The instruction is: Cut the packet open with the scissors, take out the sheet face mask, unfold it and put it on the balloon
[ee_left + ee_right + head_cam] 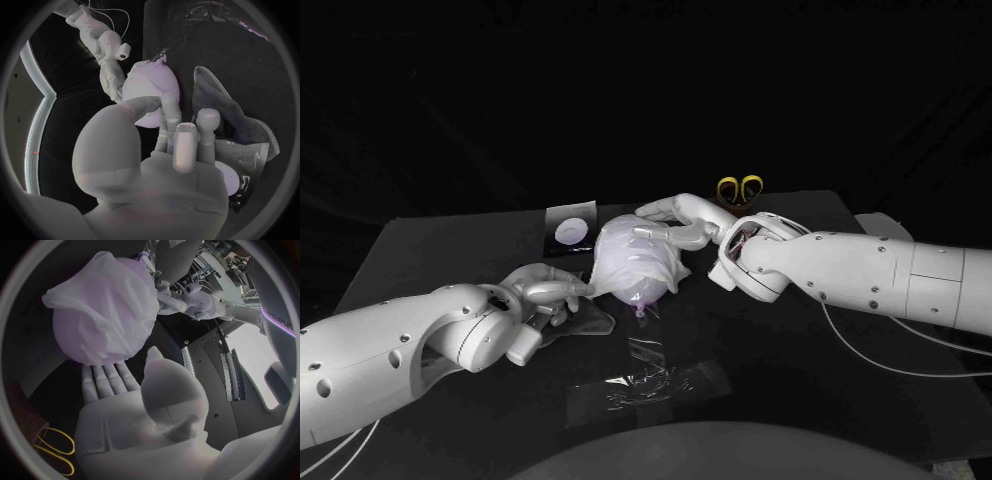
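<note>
Mask (635, 262) drapes balloon (643, 294): right hand (678, 220) braces it open-palmed, left hand (545, 296) grip unclear; smooth sheet gently outward from fingers (568, 290).

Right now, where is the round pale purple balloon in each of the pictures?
Head view: the round pale purple balloon lies in the picture's middle, between the left hand and the right hand, under the white sheet mask.
Left wrist view: it sits just past the left hand's fingertips.
Right wrist view: it is against the right hand's flat fingers.
Shared landmark: the right hand, touching the balloon in all three.
</note>
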